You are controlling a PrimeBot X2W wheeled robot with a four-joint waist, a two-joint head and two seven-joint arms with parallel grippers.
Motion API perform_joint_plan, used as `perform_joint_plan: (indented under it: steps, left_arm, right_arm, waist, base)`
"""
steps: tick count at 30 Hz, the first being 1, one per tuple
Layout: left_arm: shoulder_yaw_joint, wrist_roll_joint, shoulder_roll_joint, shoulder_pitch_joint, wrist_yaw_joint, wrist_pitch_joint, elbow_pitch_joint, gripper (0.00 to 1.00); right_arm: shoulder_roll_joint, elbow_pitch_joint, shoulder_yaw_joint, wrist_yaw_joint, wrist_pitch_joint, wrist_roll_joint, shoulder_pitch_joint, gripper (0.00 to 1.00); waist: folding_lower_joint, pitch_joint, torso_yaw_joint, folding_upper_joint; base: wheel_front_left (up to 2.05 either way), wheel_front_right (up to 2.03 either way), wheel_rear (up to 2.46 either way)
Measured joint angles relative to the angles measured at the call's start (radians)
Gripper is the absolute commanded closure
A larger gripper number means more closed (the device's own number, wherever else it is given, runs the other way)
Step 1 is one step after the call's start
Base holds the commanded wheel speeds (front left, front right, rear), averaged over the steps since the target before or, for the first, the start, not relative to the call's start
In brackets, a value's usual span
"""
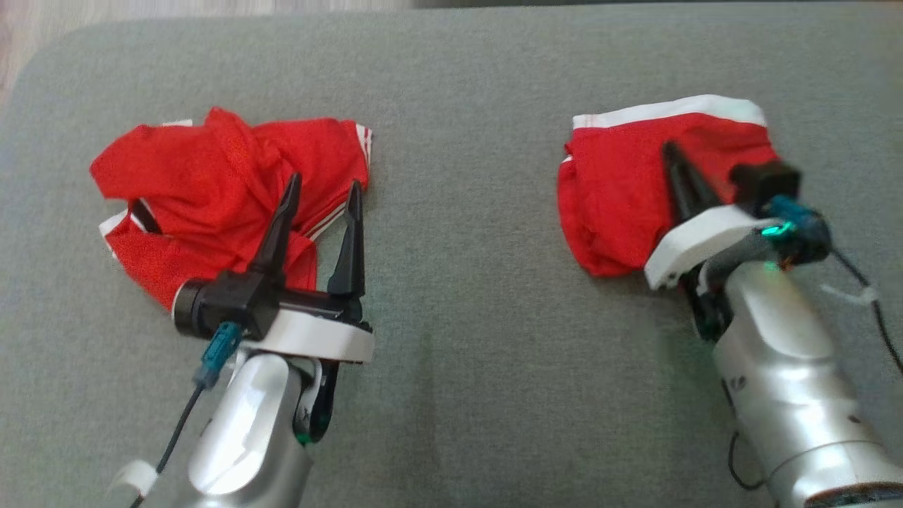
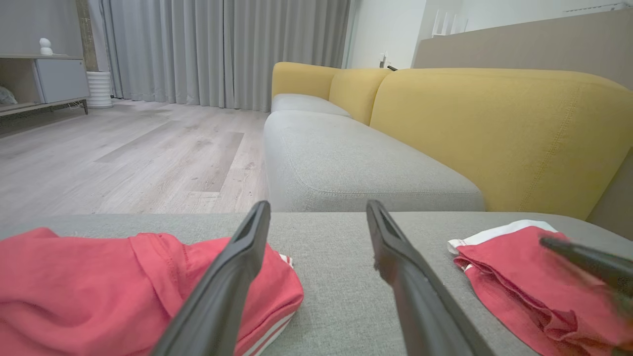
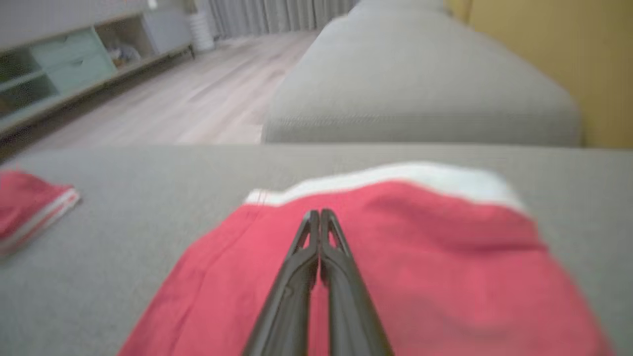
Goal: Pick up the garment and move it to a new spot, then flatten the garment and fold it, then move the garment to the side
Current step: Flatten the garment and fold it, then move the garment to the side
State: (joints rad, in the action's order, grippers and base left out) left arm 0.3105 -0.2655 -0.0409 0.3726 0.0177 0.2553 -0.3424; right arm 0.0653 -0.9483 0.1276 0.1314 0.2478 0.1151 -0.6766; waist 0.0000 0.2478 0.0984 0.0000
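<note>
A crumpled red garment with white stripes (image 1: 219, 190) lies on the left of the grey cushion (image 1: 465, 339). My left gripper (image 1: 324, 181) stands open at its right edge, one finger over the cloth and the other over bare cushion; the left wrist view shows the same open gripper (image 2: 317, 203) beside that garment (image 2: 99, 291). A second red garment with a white waistband (image 1: 628, 176) lies bunched on the right. My right gripper (image 1: 670, 149) is shut above it, and in the blurred right wrist view its fingers (image 3: 320, 215) are pressed together over the red cloth (image 3: 445, 277) with no fabric seen between them.
Beyond the cushion's far edge stands a sofa with a grey seat (image 2: 346, 163) and yellow backrests (image 2: 494, 128). Wooden floor (image 2: 123, 153), a low cabinet (image 2: 49, 79) and grey curtains (image 2: 222, 49) lie further off. Bare cushion separates the two garments.
</note>
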Motion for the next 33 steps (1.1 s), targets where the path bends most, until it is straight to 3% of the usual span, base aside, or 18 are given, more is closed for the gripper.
perform_joint_plan:
  steps: [7, 13, 14, 21, 33]
  left_arm:
    - [-0.021, 0.000, 0.000, -0.054, 0.000, 0.000, 0.003, 0.00]
    - [-0.044, -0.002, 0.000, -0.079, 0.000, 0.000, 0.007, 0.00]
    - [-0.050, -0.011, -0.001, -0.092, 0.000, 0.000, 0.012, 0.00]
    - [-0.054, -0.016, -0.001, -0.111, 0.000, 0.000, 0.018, 0.00]
    - [-0.052, -0.016, -0.001, -0.109, 0.002, 0.000, 0.017, 0.00]
  right_arm:
    - [-0.001, 0.263, -0.132, 0.000, 0.003, -0.013, 0.131, 1.00]
    - [-0.004, 0.389, -0.192, 0.000, 0.003, -0.039, 0.308, 1.00]
    - [-0.006, 0.426, -0.211, 0.000, 0.003, -0.038, 0.351, 0.01]
    - [-0.014, 0.506, -0.205, 0.000, 0.003, -0.035, 0.452, 0.00]
    - [-0.016, 0.527, -0.198, 0.000, 0.000, -0.047, 0.427, 0.00]
  waist:
    - [-0.0001, -0.057, -0.048, 0.0000]
    - [-0.0001, -0.095, -0.096, 0.0000]
    - [-0.0001, -0.104, -0.109, 0.0000]
    - [0.0000, -0.105, -0.131, 0.0000]
    - [0.0000, -0.069, -0.119, 0.0000]
  base:
    - [0.00, 0.00, 0.00]
    - [0.00, 0.00, 0.00]
    - [0.00, 0.00, 0.00]
    - [0.00, 0.00, 0.00]
    - [0.00, 0.00, 0.00]
